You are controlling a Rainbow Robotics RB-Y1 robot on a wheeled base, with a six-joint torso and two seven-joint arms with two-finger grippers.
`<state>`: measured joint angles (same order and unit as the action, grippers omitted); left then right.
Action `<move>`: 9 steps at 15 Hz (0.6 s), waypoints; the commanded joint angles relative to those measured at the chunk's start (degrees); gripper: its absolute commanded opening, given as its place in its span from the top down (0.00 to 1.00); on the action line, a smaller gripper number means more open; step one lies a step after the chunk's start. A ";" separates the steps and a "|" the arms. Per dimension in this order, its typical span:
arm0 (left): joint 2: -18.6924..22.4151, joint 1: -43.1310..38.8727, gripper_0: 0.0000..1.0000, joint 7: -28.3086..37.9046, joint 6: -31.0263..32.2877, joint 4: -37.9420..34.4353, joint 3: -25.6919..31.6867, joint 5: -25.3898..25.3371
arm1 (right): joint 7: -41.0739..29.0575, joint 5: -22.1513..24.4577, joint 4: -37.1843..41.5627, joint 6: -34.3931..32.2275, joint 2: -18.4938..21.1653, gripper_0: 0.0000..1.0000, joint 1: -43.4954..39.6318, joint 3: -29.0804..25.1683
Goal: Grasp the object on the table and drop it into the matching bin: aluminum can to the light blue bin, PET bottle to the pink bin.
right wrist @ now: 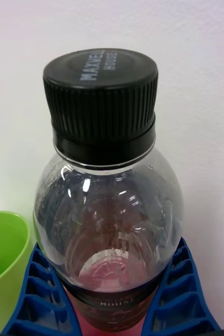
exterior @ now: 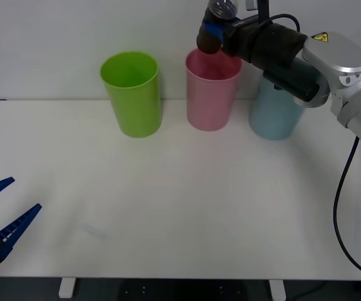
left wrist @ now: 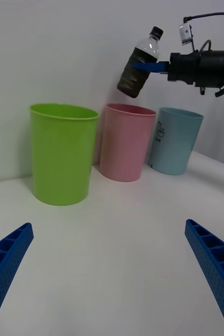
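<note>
Bottle (left wrist: pixel 139 65): held in the air above the pink bin (exterior: pixel 212 94), cap up and tilted, base hanging over the bin's open mouth, toward the rim on the green bin's side; not touching the rim.
Long axis: slanted, cap leaning toward the right arm, base pointing down toward the pink opening.
Right claw (exterior: pixel 215 29): clamped on the bottle's body below the shoulder, blue fingers (right wrist: pixel 38 294) pressed to either side of the dark label, black cap (right wrist: pixel 101 97) free above them.
Nearer arm: right, reaching in over the light blue bin (exterior: pixel 276 116) from that side.
Left claw (exterior: pixel 4 216): spread wide, empty, high over the near corner of the counter (exterior: pixel 180 207), well apart from the bins.
Green bin (exterior: pixel 132 93): just beside the pink one, not part of this sort.
Step in hand: likely the drop, bottle matched to pink.
Next move calls for: probably a slight shift toward the bin's middle before release, since the base seems off-centre.
Risk: tilted bottle may clip the rim and tumble outward.
</note>
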<state>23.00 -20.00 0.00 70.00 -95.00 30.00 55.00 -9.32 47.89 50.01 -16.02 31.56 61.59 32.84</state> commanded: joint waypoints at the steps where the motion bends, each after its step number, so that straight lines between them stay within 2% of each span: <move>1: 0.00 0.00 0.00 0.00 0.00 0.00 0.00 0.00 | 0.01 0.01 -0.01 -0.07 -0.01 1.00 -0.07 0.12; 2: 0.00 0.00 0.00 0.00 0.00 0.00 0.00 0.00 | 0.01 0.10 -0.01 -0.07 -0.01 0.99 -0.07 0.12; 3: 0.00 0.00 0.00 0.00 0.00 0.00 0.00 0.00 | 0.18 0.01 -0.01 -0.07 -0.01 0.90 -0.07 0.12; 5: 0.00 0.00 0.00 0.00 0.00 0.00 0.00 0.00 | 0.27 0.01 -0.01 -0.07 0.08 0.00 -0.07 0.12; 9: 0.00 0.00 0.00 0.00 0.00 0.00 0.00 0.00 | 0.27 0.01 -0.01 -0.07 0.08 0.00 -0.07 0.12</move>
<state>23.00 -20.00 0.00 70.00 -95.00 30.00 55.00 -9.04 47.94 50.01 -16.08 31.57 61.54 32.96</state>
